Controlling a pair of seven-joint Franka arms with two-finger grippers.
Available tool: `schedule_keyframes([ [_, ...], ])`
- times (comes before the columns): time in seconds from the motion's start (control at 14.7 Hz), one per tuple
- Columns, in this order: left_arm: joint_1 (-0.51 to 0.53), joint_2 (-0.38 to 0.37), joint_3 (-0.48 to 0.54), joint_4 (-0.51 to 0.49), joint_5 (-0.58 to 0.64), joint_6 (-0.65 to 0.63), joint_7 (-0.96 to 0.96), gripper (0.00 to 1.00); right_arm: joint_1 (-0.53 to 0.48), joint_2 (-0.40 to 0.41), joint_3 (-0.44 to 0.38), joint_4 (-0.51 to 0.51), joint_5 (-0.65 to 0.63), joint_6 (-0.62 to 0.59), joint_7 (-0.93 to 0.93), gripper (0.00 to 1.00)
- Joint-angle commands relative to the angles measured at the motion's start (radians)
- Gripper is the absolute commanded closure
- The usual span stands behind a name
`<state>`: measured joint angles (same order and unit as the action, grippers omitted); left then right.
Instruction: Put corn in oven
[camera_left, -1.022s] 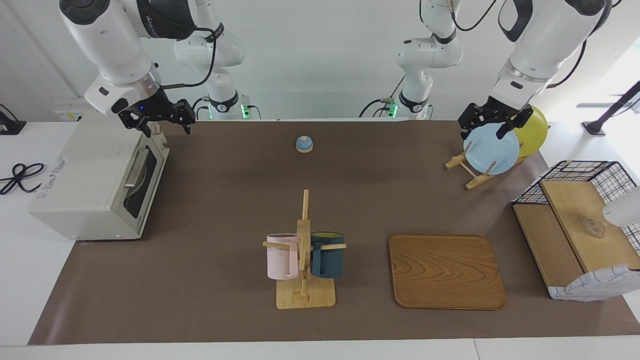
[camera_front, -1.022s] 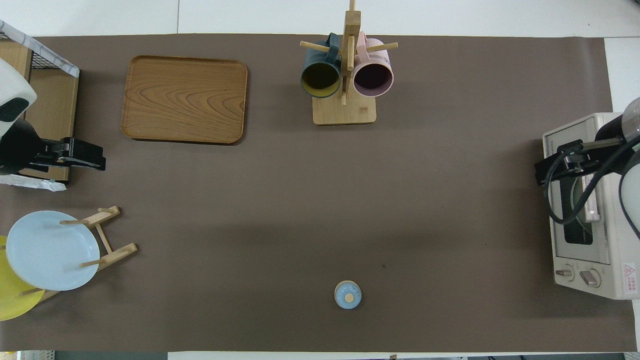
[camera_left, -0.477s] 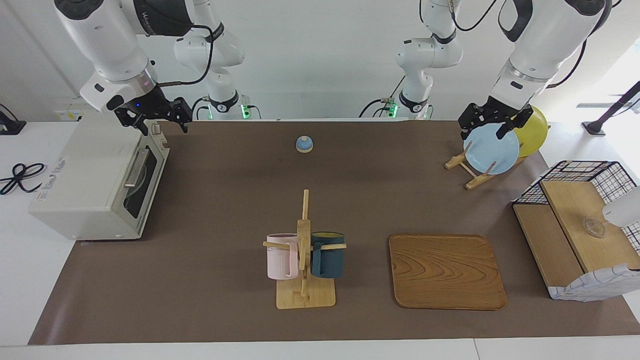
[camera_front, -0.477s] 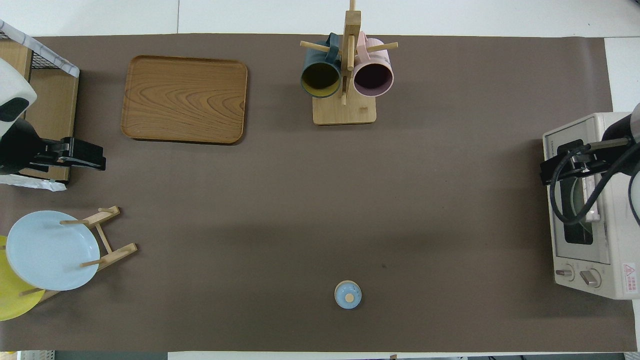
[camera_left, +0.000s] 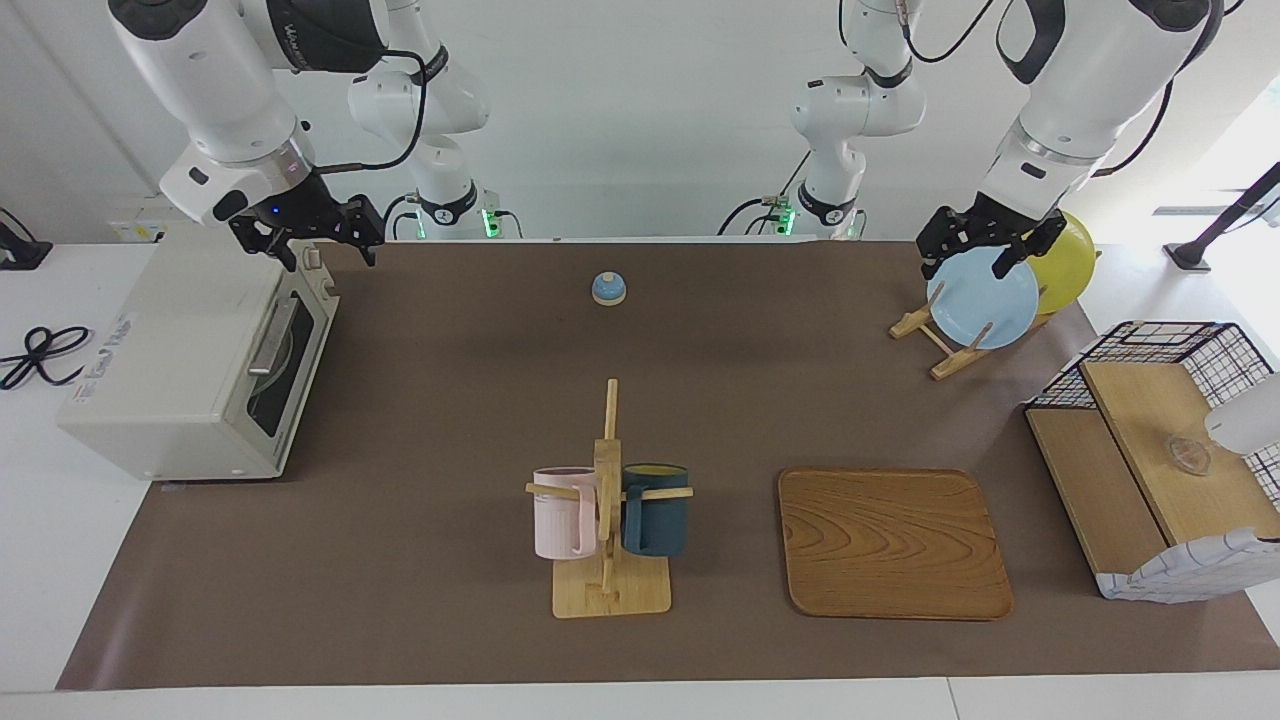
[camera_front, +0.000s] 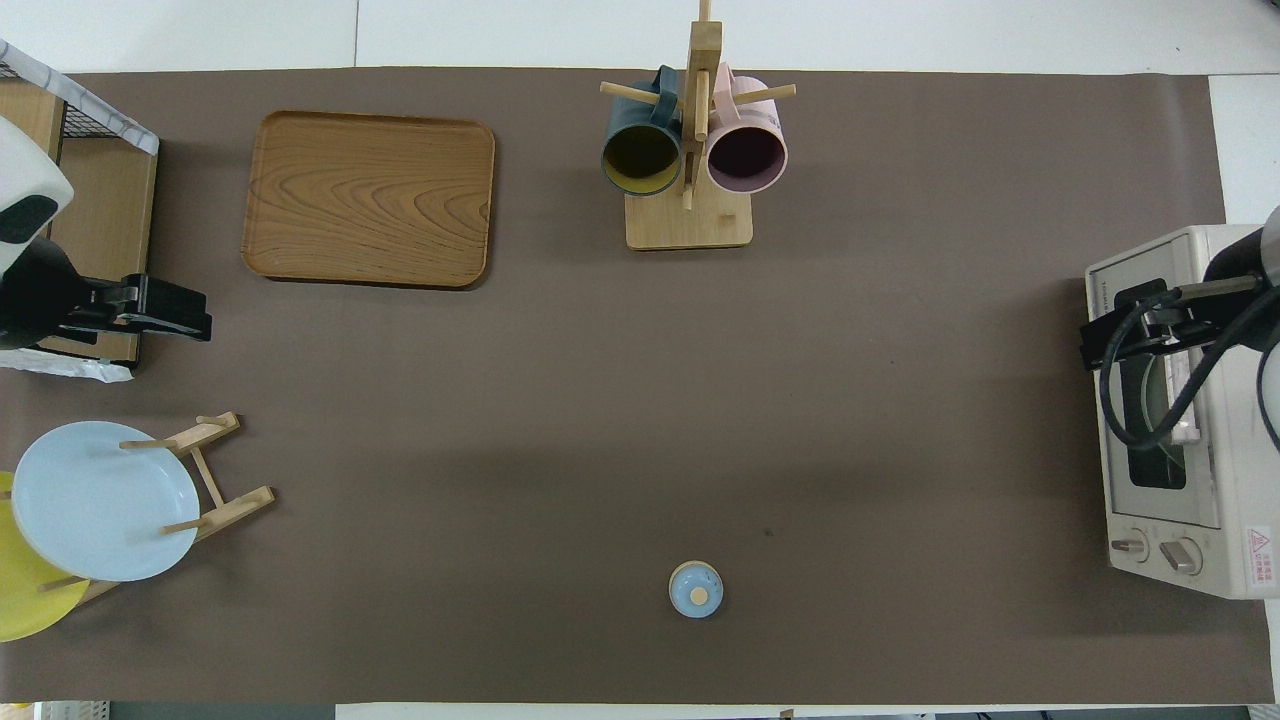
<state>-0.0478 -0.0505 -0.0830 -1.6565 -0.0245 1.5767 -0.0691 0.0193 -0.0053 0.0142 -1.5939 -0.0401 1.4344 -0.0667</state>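
No corn shows in either view. The off-white oven (camera_left: 170, 350) (camera_front: 1235, 470) stands at the right arm's end of the table. Its glass door is closed, with the bar handle (camera_left: 272, 335) across it. My right gripper (camera_left: 325, 250) (camera_front: 1100, 340) hangs open over the oven's front, with nothing in it. My left gripper (camera_left: 968, 258) (camera_front: 190, 315) hangs open and empty near the plate rack at the left arm's end.
A light blue plate (camera_left: 985, 300) and a yellow plate (camera_left: 1070, 255) lean in a wooden rack. A wire-and-wood basket (camera_left: 1150, 450) stands beside it. A wooden tray (camera_left: 890, 540), a mug rack (camera_left: 607, 520) with two mugs and a small blue knobbed lid (camera_left: 608, 288) are on the mat.
My right gripper has barely moved over the oven. The left arm has not moved.
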Motion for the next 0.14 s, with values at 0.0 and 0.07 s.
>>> schedule_keyframes([
  [0.0, 0.016, -0.012, -0.012, -0.019, -0.005, 0.008, 0.003, 0.00, -0.002, -0.005, 0.001, 0.002, 0.006, 0.004, 0.015, 0.00],
  [0.07, 0.016, -0.012, -0.012, -0.019, -0.005, 0.008, 0.003, 0.00, -0.002, -0.005, 0.001, 0.000, 0.006, 0.004, 0.013, 0.00],
])
